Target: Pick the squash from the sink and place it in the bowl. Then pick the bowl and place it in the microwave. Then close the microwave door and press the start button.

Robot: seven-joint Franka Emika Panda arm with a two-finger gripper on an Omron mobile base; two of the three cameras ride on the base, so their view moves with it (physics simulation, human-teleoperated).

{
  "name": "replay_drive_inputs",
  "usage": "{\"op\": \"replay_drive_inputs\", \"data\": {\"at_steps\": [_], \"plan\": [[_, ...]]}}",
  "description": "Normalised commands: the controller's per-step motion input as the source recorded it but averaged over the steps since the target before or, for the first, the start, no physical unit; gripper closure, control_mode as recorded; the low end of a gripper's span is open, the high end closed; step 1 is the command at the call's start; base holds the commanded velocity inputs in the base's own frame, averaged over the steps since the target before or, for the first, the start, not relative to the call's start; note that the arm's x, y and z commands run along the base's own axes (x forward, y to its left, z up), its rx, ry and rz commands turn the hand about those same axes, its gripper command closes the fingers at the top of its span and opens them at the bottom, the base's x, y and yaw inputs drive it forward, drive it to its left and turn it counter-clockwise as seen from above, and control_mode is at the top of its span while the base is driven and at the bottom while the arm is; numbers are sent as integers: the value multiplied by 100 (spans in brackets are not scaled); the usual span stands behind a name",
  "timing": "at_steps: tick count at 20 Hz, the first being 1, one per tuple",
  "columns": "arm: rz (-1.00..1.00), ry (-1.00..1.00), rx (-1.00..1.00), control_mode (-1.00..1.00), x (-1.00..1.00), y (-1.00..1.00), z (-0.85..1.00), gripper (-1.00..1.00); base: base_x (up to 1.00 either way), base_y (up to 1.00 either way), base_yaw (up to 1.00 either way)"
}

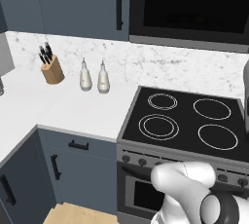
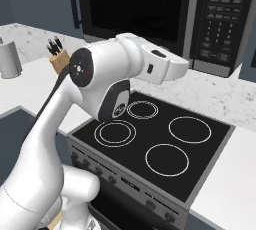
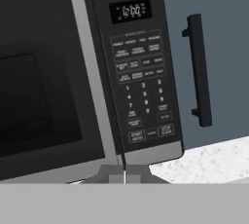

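Closed tight on nothing, my claw point(image 3: 124, 173) sits just under the lower edge of the microwave point(image 3: 73, 82), its tips pressed together. Right ahead is the microwave door point(image 3: 34, 86), shut, with its dark glass window. Beside it runs the keypad panel point(image 3: 141, 77), clock lit at the top, start button point(image 3: 136, 136) in the bottom row. Farther right hangs a blue cabinet point(image 3: 219, 57) with a black handle point(image 3: 198, 69). Below, the stove point(image 2: 155, 144) shows four bare burner rings.

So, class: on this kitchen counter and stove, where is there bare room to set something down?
Free: the white counter between the two pale bottles and the black glass stovetop, whose four ringed burners are bare too. Crowded: the back-left by the wooden knife block.
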Motion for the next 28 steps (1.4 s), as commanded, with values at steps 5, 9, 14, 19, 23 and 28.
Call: {"op": "replay_drive_inputs", "data": {"at_steps": [5,9,14,19,23,28], "plan": [[0,0,0,-100,36,-9,0,100,0,0,0],[0,0,0,-100,22,-25,0,100,0,0,0],[0,0,0,-100,12,-43,0,100,0,0,0],[0,0,0,-100,11,-5,-2,100,0,0,0],[0,0,0,-100,9,-9,-7,100,0,0,0],[0,0,0,-100,6,-19,-13,100,0,0,0]]}}
